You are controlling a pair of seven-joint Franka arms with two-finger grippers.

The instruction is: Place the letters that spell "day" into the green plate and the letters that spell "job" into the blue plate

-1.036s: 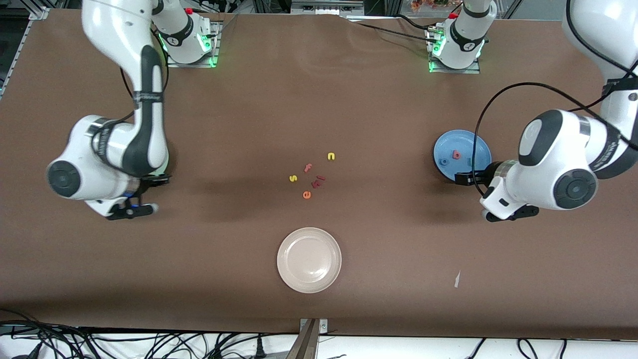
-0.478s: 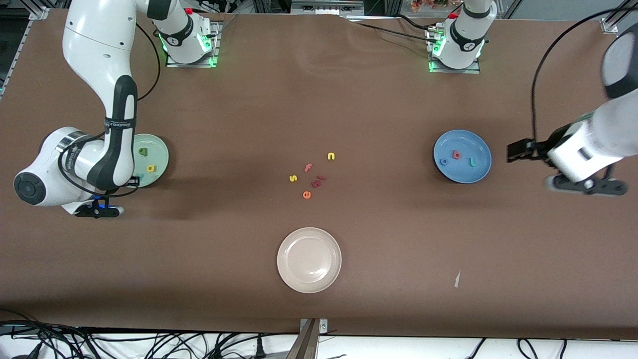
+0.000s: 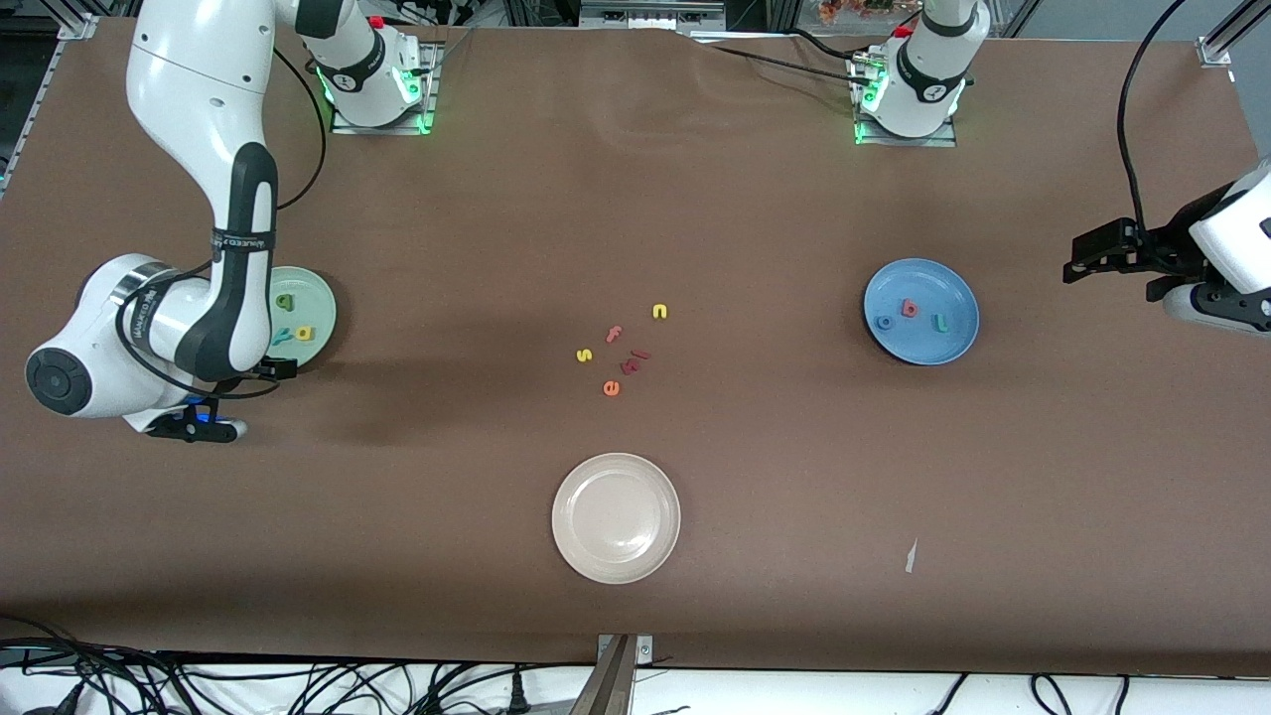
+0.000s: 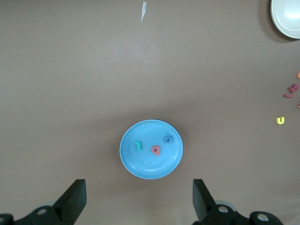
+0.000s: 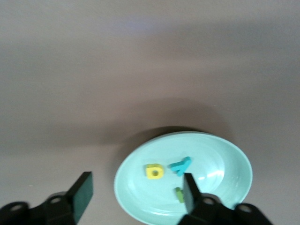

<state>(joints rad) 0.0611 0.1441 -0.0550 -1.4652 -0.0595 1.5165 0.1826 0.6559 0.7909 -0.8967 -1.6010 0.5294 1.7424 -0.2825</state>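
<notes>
The green plate [image 3: 320, 310] lies at the right arm's end of the table, partly hidden by that arm. In it lie a dark green letter [image 3: 286, 301], a yellow letter [image 3: 303, 334] and a teal "y" [image 3: 281, 336]. My right gripper [image 5: 137, 183] hangs open and empty at the plate's rim [image 5: 225, 161]. The blue plate [image 3: 918, 345] holds a blue "o" [image 3: 883, 322], a red "b" [image 3: 910, 309] and a teal "j" [image 3: 940, 322]. My left gripper [image 4: 138, 185] is open and empty, high up and drawn back from the blue plate [image 4: 150, 167] toward its table end.
Loose letters lie mid-table: a yellow "n" [image 3: 659, 312], a pink "f" [image 3: 614, 334], a yellow "s" [image 3: 584, 355], an orange "e" [image 3: 611, 388] and dark red pieces [image 3: 635, 359]. A cream-white plate [image 3: 616, 517] sits nearer the front camera. A white scrap [image 3: 911, 556] lies nearby.
The right gripper opened and the teal "y" now lies in the green plate. The left arm swung away from the blue plate toward its table end.
</notes>
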